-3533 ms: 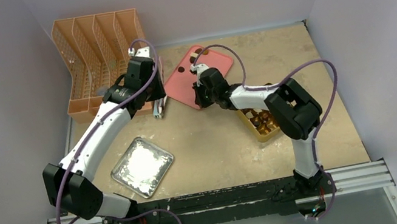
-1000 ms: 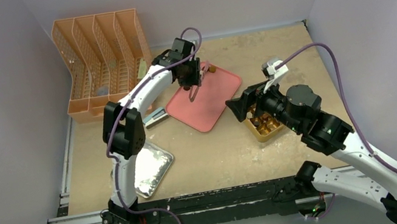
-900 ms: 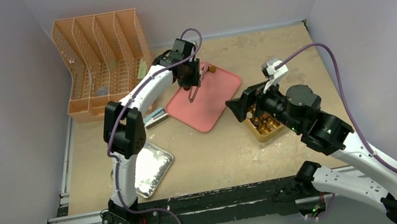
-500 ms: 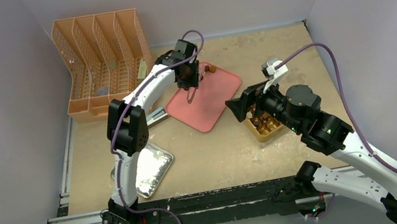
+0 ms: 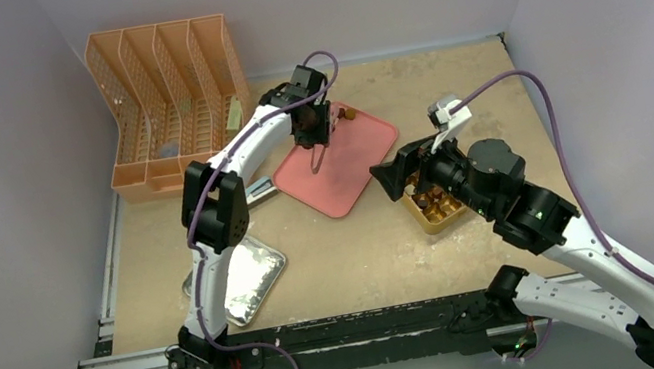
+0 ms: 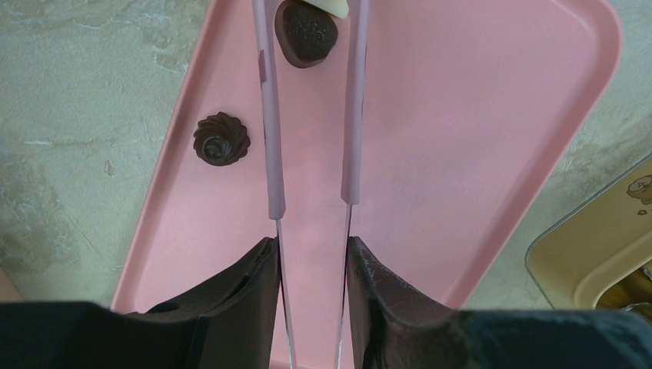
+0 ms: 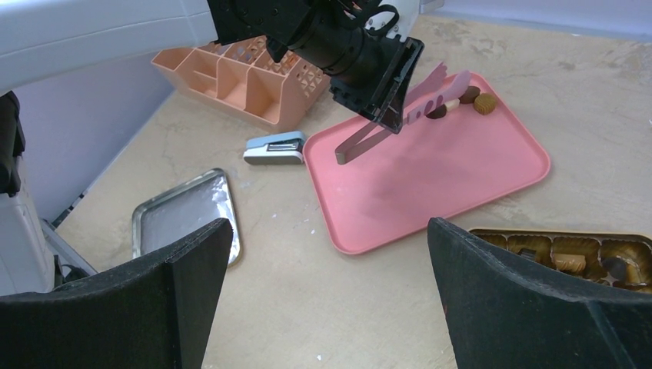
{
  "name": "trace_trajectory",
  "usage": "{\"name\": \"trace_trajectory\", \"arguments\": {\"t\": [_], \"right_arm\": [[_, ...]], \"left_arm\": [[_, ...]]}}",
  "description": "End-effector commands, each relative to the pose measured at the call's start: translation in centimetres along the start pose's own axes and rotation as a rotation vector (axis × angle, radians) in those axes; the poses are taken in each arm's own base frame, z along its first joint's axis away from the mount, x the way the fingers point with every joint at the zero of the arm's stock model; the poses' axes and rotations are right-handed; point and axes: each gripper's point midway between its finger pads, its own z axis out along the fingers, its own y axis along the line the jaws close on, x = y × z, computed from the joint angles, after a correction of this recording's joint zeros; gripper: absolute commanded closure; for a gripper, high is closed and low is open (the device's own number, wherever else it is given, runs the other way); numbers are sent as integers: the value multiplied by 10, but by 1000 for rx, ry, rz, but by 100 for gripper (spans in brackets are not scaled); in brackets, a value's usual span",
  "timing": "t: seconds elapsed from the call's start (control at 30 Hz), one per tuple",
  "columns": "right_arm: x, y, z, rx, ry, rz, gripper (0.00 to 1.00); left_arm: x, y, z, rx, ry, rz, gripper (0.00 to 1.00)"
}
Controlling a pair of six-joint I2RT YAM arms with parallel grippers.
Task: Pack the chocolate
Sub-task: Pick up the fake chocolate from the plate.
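Left wrist: left gripper [image 6: 311, 257] clamped on pink tongs [image 6: 269, 154], tips flanking a dark, dimpled chocolate [image 6: 306, 32]; a swirled dark piece [image 6: 221, 138] nearby; right gripper [image 7: 327, 228] spread wide.

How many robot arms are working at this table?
2. The left arm reaches over the pink tray, left gripper clamping tongs. The right arm hangs by the gold box, right gripper open. Neither is hidden.

Chocolates [image 6: 306, 34] lie on the tray [image 5: 355, 164], between rack [image 5: 164, 91] and box [image 5: 435, 217].
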Motion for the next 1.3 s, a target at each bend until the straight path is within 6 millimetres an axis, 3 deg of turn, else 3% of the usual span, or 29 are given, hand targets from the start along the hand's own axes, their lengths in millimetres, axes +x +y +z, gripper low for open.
{"name": "trace_trajectory", "arguments": {"t": [0.0,0.37,0.87,1.27], "right_arm": [[-15,3,1,-6,-61,13,1],[-19,5,4,-11,-74,14,1],[-21,4,2,-11,-83,13,2],[-20,4,3,-9,-82,16,2]], "left_arm": [[-20,-7,-17,37,-53,12,65],[-14,-4,-23,27,-29,33,64],[-22,-6,-18,27,-30,63,62],[-16,-2,-12,10,-8,68,62]]}}
